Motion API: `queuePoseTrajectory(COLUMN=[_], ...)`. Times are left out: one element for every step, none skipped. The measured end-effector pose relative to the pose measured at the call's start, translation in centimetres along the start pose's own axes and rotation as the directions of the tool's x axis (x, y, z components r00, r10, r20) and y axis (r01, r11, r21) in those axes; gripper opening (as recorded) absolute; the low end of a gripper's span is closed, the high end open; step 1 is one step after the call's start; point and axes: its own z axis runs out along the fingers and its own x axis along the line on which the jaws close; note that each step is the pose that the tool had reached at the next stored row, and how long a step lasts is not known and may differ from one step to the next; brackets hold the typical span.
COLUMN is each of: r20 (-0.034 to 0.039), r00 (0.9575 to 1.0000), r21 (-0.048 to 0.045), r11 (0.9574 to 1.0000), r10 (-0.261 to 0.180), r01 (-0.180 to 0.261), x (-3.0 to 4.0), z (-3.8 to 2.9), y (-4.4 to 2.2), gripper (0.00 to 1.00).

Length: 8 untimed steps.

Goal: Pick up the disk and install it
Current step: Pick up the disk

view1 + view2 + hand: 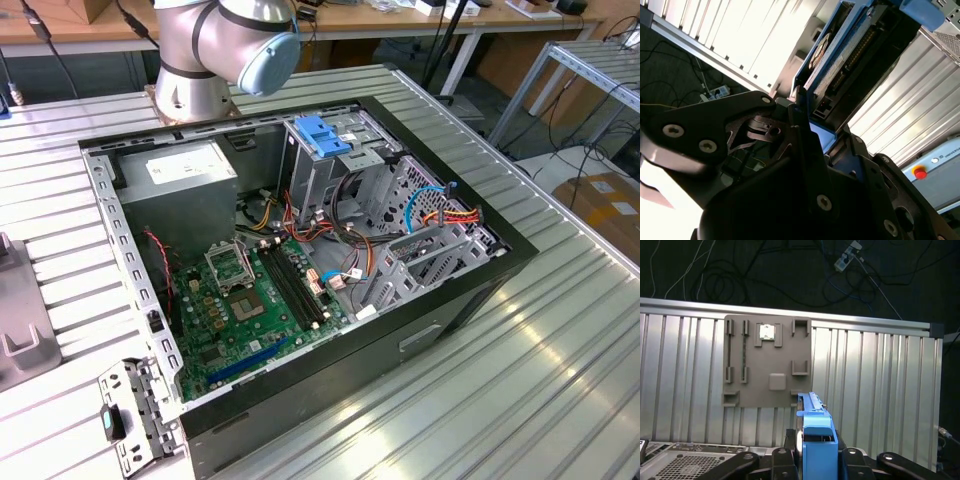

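In both wrist views my gripper (817, 122) is shut on the disk (850, 50), a grey-metal drive in a light-blue plastic carrier. The drive stands on edge between the black fingers (800, 145) and sticks out past them. In the first wrist view the carrier's blue end (816, 432) rises between the finger links, above the ribbed metal table (875, 390). In the exterior view the arm's base (195, 60) stands behind the open computer case (500, 245). A metal drive cage (325, 175) with a bright-blue latch (325, 135) on top sits at the case's far side.
A grey fixture plate (767, 362) with slots lies on the table near its far edge, with dark floor and cables beyond. Inside the case are a motherboard (255, 305), a power supply (190, 180) and loose wires. A metal bracket (135, 410) lies by the case's near corner.
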Motion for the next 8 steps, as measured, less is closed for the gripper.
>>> queuePoseTrajectory(r20=[0.0000, 0.0001, 0.0000, 0.0000, 0.0000, 0.0000, 0.0000, 0.0000], r00=[1.0000, 1.0000, 1.0000, 1.0000, 1.0000, 1.0000, 1.0000, 1.0000], r21=[0.0000, 0.0000, 0.0000, 0.0000, 0.0000, -0.0001, 0.0000, 0.0000], r11=[1.0000, 1.0000, 1.0000, 1.0000, 1.0000, 1.0000, 1.0000, 1.0000], r10=[0.000, 0.000, 0.000, 0.000, 0.000, 0.000, 0.000, 0.000], r01=[0.000, 0.000, 0.000, 0.000, 0.000, 0.000, 0.000, 0.000], x=[0.00, 0.01, 0.02, 0.02, 0.02, 0.03, 0.03, 0.04], z=[0.00, 0.00, -0.01, -0.01, -0.01, -0.01, -0.01, -0.01], y=[-0.04, -0.13, -0.22, -0.29, -0.34, -0.38, -0.47, -0.55], gripper=[0.37, 0.37, 0.37, 0.37, 0.37, 0.37, 0.37, 0.37])
